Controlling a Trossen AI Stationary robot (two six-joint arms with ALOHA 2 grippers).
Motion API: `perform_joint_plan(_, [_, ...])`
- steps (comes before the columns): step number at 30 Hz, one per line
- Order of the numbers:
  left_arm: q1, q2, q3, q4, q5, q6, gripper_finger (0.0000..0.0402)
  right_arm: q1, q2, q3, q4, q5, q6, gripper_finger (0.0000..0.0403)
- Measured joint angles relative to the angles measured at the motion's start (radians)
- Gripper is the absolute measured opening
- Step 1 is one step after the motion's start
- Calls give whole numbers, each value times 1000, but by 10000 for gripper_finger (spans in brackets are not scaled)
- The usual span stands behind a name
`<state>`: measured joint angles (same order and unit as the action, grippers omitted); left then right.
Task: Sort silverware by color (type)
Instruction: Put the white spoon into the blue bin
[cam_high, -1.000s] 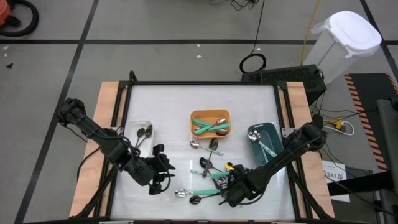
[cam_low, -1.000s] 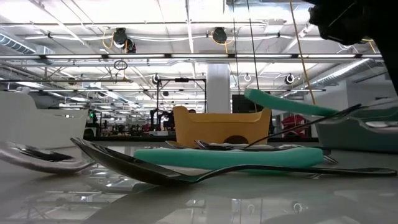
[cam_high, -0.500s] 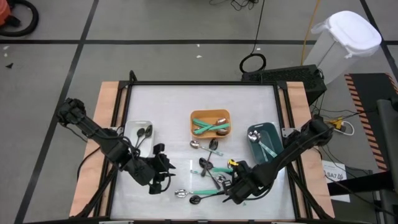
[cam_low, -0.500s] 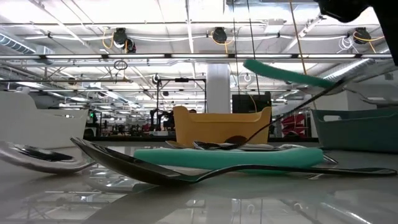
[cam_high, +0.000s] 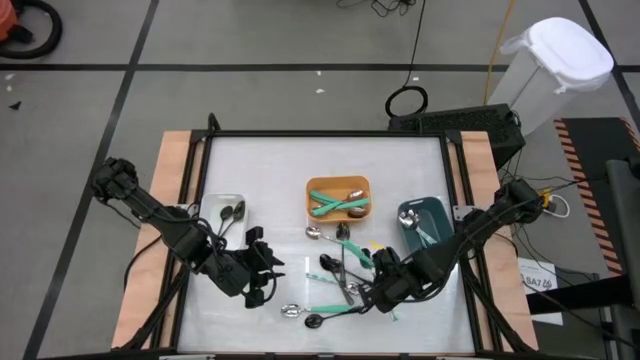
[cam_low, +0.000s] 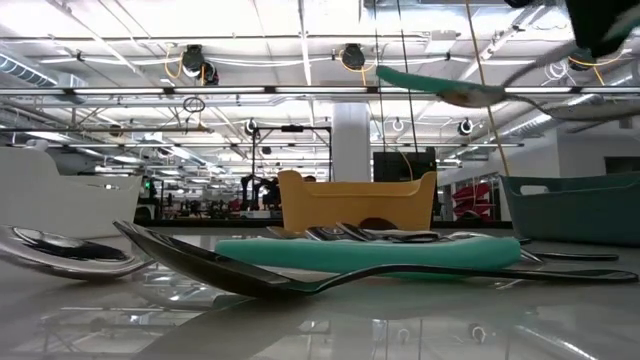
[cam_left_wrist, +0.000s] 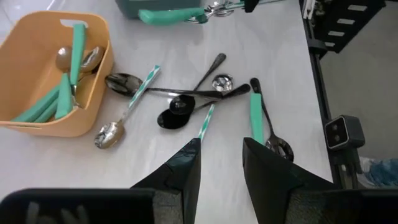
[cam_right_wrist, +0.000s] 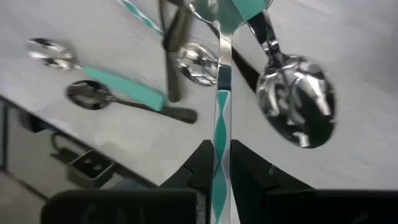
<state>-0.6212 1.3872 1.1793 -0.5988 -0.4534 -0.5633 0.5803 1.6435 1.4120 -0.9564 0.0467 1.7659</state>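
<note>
We see the white table (cam_high: 300, 170) carrying an orange bin (cam_high: 338, 199) of teal-handled spoons. Our right gripper (cam_right_wrist: 216, 163), raised above the loose silverware (cam_high: 335, 275), has its fingers (cam_right_wrist: 200, 163) clamped on a teal-striped spoon (cam_right_wrist: 221, 124). Our left gripper (cam_left_wrist: 219, 163) hovers nearby, fingers slightly apart and holding nothing, near the white bin (cam_high: 222, 212).

A glossy white table top (cam_high: 300, 165) framed by light wooden side boards is seen. Directly on it lie an orange rectangular plastic bin (cam_high: 338, 180), a dark teal bin (cam_high: 432, 208), a white bin (cam_high: 212, 203) and loose teal-handled and black spoons (cam_high: 335, 270).
</note>
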Motion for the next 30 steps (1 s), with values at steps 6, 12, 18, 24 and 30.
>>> perform_joint_plan(6, [10, 0, 0, 0, -2, 5, 118, -18, -41, 0, 34, -23, -62, 28])
perform_joint_plan(12, [12, 0, 0, 1, -3, 8, 118, -19, -53, 0, 55, -16, -87, 31])
perform_joint_plan(18, [10, 0, 0, 0, -2, 5, 118, -18, -53, 1, 138, 30, -144, 29])
perform_joint_plan(24, [10, 0, 0, -1, 0, 5, 118, -21, -53, 1, 144, 38, -162, 29])
perform_joint_plan(30, [10, 0, 0, -1, 1, 5, 118, -21, -53, 1, 194, 60, -242, 32])
